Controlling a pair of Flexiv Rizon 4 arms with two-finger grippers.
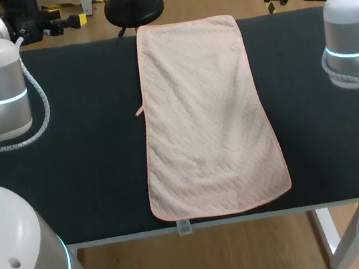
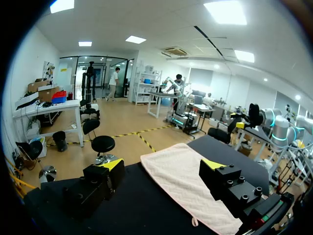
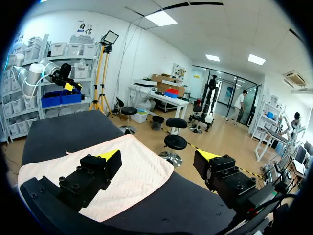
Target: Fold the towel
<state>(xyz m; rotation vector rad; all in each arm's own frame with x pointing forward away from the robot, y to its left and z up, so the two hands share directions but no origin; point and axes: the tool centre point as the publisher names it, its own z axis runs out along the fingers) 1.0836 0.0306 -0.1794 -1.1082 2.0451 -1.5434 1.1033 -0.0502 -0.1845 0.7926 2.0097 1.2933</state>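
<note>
Currently the towel [image 1: 205, 124] is laid flat from far to near worktop [image 1: 92, 181] edge, left gripper [image 2: 161, 164] and right gripper [image 3: 157, 155] released.

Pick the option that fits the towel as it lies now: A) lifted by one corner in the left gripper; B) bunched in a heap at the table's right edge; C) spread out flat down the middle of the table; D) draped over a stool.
C: the towel lies spread flat on the table, and the left gripper and right gripper both stand open, off it.
</note>
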